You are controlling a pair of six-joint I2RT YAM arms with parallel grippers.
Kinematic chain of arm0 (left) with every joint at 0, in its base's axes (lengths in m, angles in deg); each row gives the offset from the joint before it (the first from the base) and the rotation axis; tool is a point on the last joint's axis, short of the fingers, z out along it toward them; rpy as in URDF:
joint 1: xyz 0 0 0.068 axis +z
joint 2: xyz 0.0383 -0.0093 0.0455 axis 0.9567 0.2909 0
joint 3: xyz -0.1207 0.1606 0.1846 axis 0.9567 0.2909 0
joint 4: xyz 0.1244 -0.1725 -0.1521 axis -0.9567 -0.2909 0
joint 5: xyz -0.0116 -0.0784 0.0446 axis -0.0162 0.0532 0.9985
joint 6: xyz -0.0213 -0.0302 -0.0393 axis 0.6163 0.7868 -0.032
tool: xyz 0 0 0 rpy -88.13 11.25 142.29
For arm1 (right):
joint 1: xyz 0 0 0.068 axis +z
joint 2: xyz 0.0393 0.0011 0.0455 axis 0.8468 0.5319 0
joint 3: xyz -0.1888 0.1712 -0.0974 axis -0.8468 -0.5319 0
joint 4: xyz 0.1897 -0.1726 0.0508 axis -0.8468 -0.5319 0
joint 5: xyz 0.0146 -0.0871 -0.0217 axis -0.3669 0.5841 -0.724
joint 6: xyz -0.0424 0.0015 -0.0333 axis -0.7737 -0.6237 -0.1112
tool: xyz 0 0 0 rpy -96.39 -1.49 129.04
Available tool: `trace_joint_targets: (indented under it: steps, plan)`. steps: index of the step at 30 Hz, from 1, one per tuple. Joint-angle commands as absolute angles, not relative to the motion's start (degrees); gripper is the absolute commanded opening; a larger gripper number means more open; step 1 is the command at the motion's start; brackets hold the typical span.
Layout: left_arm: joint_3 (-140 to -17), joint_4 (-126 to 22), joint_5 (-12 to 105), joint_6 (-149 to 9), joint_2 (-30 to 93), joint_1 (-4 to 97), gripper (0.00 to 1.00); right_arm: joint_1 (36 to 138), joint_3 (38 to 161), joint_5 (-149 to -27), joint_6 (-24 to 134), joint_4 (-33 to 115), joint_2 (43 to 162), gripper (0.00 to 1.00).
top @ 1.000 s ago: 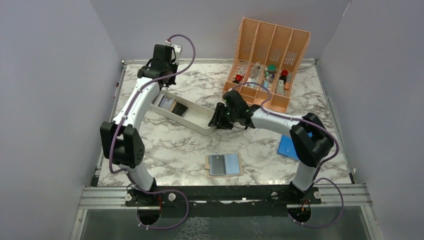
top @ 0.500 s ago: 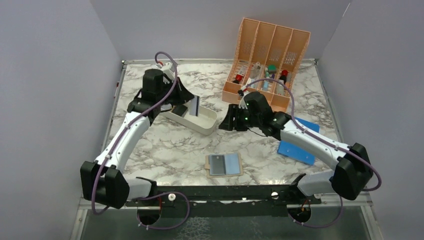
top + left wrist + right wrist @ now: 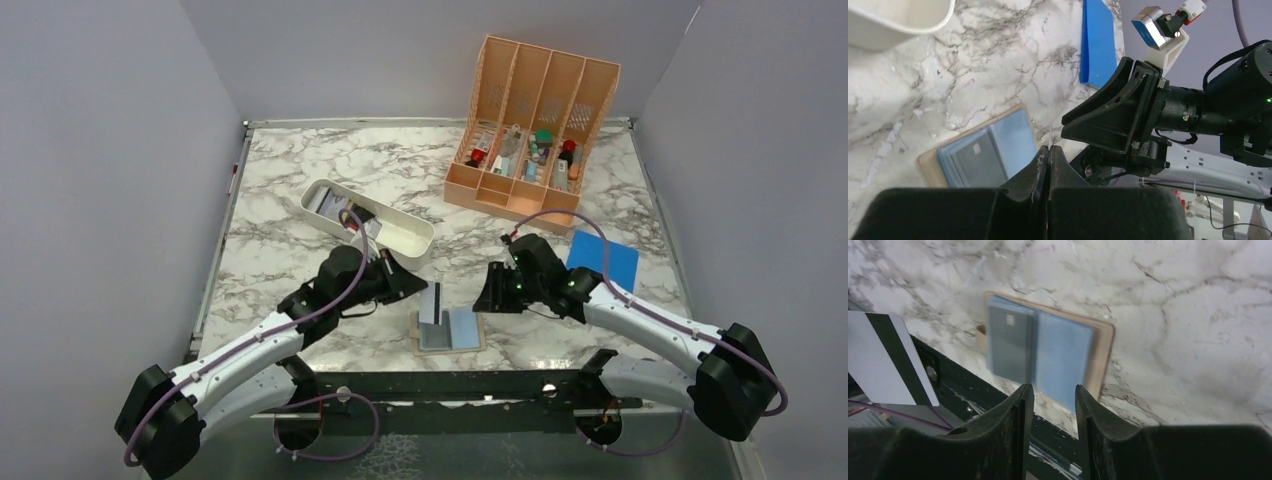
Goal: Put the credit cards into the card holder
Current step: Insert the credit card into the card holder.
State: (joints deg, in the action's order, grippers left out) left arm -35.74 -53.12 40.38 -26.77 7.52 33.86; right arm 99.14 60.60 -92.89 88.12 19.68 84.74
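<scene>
Spreading across the whole floor of the cell is a white, grey-veined marble bench (image 3: pixel 270 250), with plain lilac-grey walls (image 3: pixel 100 150) on three sides. The holder (image 3: pixel 463 327) lies open and flat at the bench's near edge, blue-grey inside facing up inside a tan rim. A grey card (image 3: pixel 436 327) sits in its left pocket; the right pocket shows only blue-grey. Well behind the holder to the left is a white tray (image 3: pixel 400 240), with what look like more cards at its far end. Well behind the holder to the right stands a peach organizer (image 3: pixel 530 110), and a blue sheet (image 3: pixel 603 262) lies flat to the holder's right.

The left fingers (image 3: pixel 1048 157) are pressed fully together on the edge of a card (image 3: pixel 432 303), white with a dark stripe. It is held upright over the holder's left half; whether its lower edge touches the holder cannot be told. The right fingers (image 3: pixel 492 290) hang just right of the holder, tips pointed toward it, parted about halfway with nothing between them. Through their gap the right wrist view shows the holder's right half below.
</scene>
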Motion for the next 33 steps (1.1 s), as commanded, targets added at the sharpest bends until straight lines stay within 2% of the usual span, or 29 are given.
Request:
trace_joint_targets:
  steps: [1,16,33]
  plan:
    - [-27.0,-39.9,50.9,-15.7,5.1,29.1,0.0,99.2,56.4,-92.9,90.5,20.8,84.7,0.4]
    - [-23.2,-31.1,61.9,-13.9,20.2,19.0,0.0,99.2,52.0,-93.7,91.2,24.4,86.4,0.36]
    - [-23.4,-27.9,62.5,-13.6,30.1,17.0,0.0,99.2,50.9,-93.9,90.6,27.6,89.5,0.33]
